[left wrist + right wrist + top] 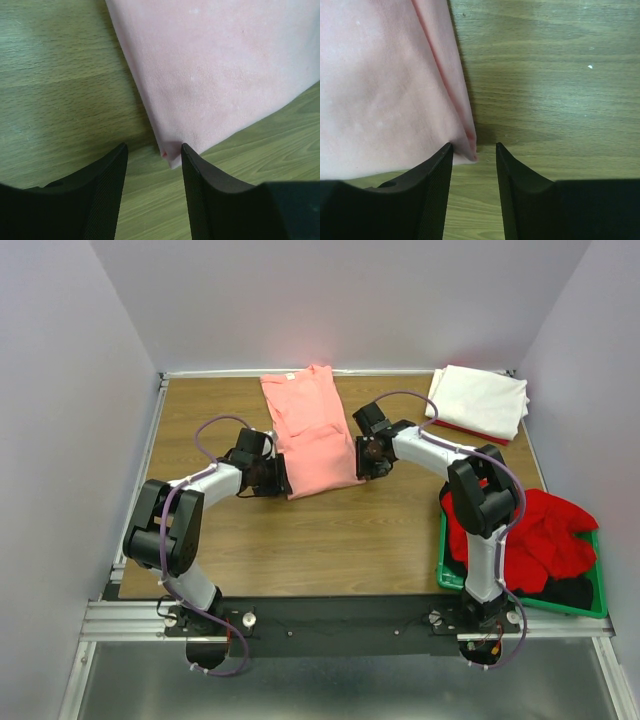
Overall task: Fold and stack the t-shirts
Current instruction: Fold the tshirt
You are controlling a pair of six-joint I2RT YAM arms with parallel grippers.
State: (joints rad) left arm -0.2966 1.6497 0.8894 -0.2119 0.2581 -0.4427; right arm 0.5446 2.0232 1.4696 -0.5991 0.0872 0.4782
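Listing from my station: salmon-pink soft cloth t-shirt (310,435), folded narrow, upper centre of the overhead view on the brown wooden table (300,550). Left gripper (152,147), right gripper (474,146): jaws apart, each straddling one lower hem corner, unclamped. Positioned, I judge, to lift the hem for the next fold.

Brown wood-grain table (330,540) sat boxed in by plain pale grey-lilac panels, namely back wall (340,300), left wall (60,440) and right wall (590,360), under soft even light, with an aluminium rail (340,612) along its near edge.
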